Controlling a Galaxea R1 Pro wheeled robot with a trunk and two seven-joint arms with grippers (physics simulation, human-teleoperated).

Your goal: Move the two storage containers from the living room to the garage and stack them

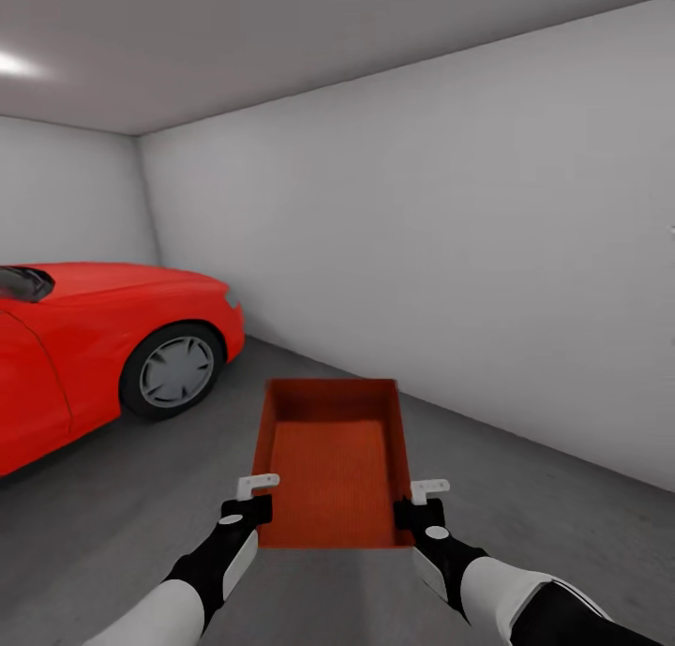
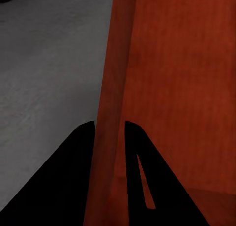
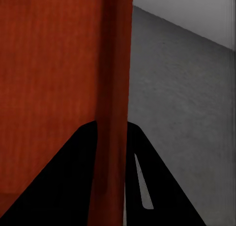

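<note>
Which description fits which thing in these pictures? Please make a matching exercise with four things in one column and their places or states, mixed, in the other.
Things:
1. orange-red rectangular open-top storage container
2. shiny red car
3. dark grey concrete floor
4. plain white wall

Descriptions:
A. stands parked at the head view's left
B. rises behind the container and runs off to the right
C. held from both sides by the left gripper and right gripper, jaws shut over its walls
D. spreads under the car

Pairs: 1-C, 2-A, 3-D, 4-B
</note>
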